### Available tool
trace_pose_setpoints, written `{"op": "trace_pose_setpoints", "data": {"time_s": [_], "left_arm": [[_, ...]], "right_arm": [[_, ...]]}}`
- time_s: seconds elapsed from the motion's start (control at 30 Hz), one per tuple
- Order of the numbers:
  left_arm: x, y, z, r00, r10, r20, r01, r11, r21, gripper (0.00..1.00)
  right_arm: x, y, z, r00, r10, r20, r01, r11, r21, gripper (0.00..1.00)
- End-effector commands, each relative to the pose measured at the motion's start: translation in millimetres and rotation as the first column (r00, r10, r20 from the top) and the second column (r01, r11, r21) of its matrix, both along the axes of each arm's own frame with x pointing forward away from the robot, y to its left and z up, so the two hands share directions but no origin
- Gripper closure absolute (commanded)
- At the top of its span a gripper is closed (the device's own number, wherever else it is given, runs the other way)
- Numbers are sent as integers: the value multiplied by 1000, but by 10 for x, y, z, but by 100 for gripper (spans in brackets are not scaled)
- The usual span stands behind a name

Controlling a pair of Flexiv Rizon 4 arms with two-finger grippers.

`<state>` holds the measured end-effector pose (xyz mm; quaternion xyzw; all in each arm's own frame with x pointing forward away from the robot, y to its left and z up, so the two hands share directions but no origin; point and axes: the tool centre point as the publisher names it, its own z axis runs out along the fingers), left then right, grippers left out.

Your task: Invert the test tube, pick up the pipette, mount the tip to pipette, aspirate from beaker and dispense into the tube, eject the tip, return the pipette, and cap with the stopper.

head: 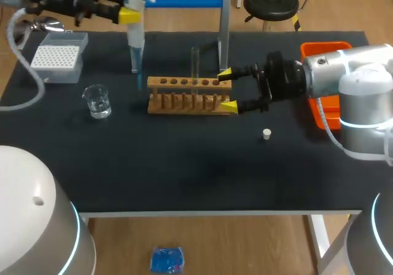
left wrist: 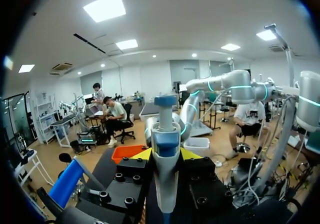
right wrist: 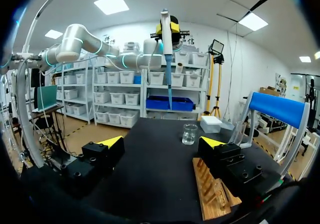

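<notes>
I hold the pipette (head: pixel 135 38) clamped in my left gripper (head: pixel 128 15), tip seemingly mounted, high beyond the beaker (head: pixel 97 100), so aspiration looks next, needing a move left over the beaker and a descent into the water; my right gripper (head: pixel 226 91) sits open at the rack (head: pixel 184 94).

I see bright, even overhead light from ceiling panels (left wrist: pixel 104 7); panels glare white in both wrist views. Black table (head: pixel 184 170) matte, no hotspots, shadows soft and faint. Small glints on beaker (head: pixel 97 100) glass.
</notes>
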<state>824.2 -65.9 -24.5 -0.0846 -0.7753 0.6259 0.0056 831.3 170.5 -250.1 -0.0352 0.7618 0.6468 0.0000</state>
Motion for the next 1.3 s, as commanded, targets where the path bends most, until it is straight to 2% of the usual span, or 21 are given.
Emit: {"op": "trace_pose_setpoints", "data": {"time_s": [0.03,0.17,0.4,0.57,0.7,1.1,1.3], "left_arm": [[125,462,-6,999,-41,0,41,999,-5,100],[210,655,-71,997,-80,23,80,997,-9,100],[339,849,-259,995,-96,24,96,995,-23,100],[466,970,-444,996,-91,-8,90,995,-43,100],[556,1051,-537,996,-89,-13,88,995,-51,100],[695,1248,-766,997,-74,-36,72,996,-44,100],[751,1297,-817,997,-69,-38,67,997,-46,100]], "right_arm": [[-2,-3,3,1000,0,0,0,1000,-1,0],[-2,-3,3,1000,0,0,0,1000,-1,0],[-2,-3,3,1000,0,0,0,1000,-1,0],[-2,-3,3,1000,0,0,0,1000,-1,0],[-2,-3,3,1000,0,0,0,1000,-1,0],[-2,-3,3,1000,0,0,0,1000,-1,0],[-2,-3,3,1000,0,0,0,1000,-1,0]]}}
